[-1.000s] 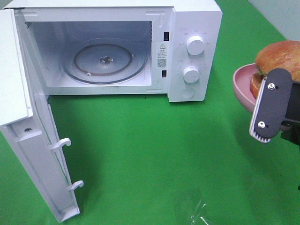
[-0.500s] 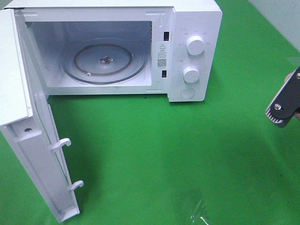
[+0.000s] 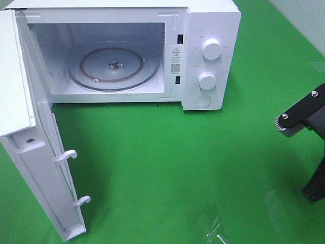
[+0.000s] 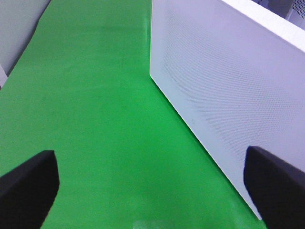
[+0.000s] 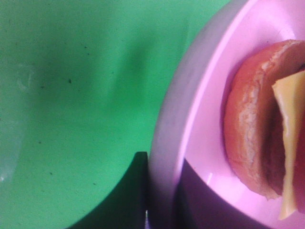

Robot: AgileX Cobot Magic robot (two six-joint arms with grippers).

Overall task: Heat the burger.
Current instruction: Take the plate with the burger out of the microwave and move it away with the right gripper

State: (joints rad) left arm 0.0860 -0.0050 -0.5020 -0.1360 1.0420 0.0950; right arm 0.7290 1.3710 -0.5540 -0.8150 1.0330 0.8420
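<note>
Right hand (image 5: 162, 191) is clamped on the rim of the pink plate (image 5: 190, 114): one finger under the rim, one over it. The burger (image 5: 262, 133) sits on that plate, cheese slice poking out at the edge; it looks seated near the plate's centre, not touching the rim. In the high view only the right arm hardware shows at the far right edge, plate and burger out of frame there.

Left hand (image 4: 143, 191) is spread wide, nothing in it, hovering over the green desk (image 4: 95, 95) just beside the open microwave door (image 4: 228, 86).

Microwave (image 3: 210, 30) cavity is open, glass turntable (image 3: 114, 66) bare.

Step in hand, as I read it: carry the plate to the cavity.
- keep the plate level, since a rim pinch lets it droop
- come in low through the opening, clear of the control panel side
- set down centred on the turntable before releasing
</note>
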